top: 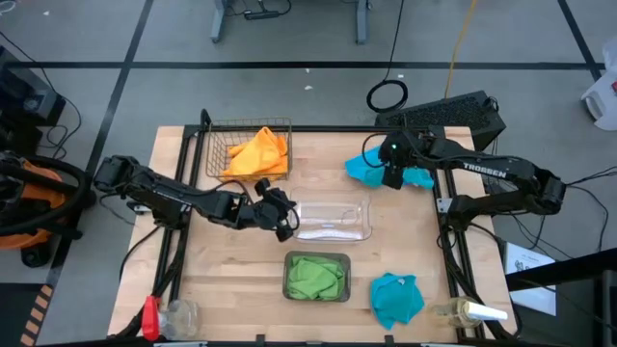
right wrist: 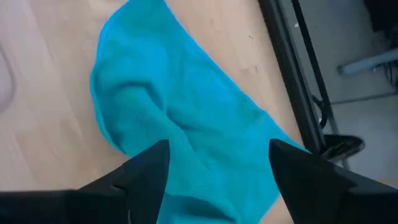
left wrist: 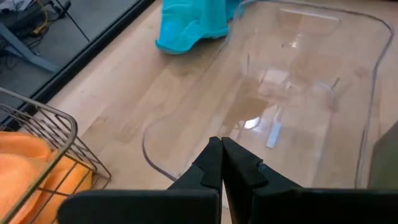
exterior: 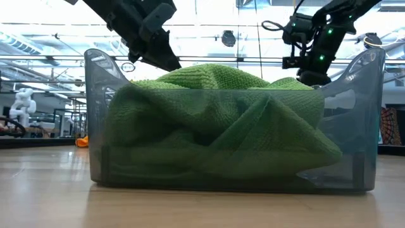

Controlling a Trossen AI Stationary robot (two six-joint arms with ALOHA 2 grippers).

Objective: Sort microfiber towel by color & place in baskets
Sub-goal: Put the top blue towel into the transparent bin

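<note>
A brown wire basket (top: 214, 146) at the far left holds orange-yellow towels (top: 258, 154). Both show in the left wrist view as well: basket (left wrist: 59, 134), orange cloth (left wrist: 25, 171). The clear tray (top: 359, 231) sits mid-table. The grey tray (top: 289, 260) near the front holds green towels (top: 316, 278), which bulge above its rim in the low view (exterior: 221, 82). One teal towel (top: 396, 298) lies flat at the near right. Another teal towel (top: 364, 172) (right wrist: 180, 118) lies at the far right. My right gripper (top: 393, 175) (right wrist: 217, 177) hangs open over it. My left gripper (top: 285, 222) (left wrist: 222, 158) is shut beside the clear tray's left end (left wrist: 155, 155).
A clear jar with a red piece (top: 166, 316) stands at the near left corner and a bottle (top: 472, 311) lies at the near right corner. A big black box sits beyond the far right edge. Bare wood (top: 222, 280) shows left of the grey tray.
</note>
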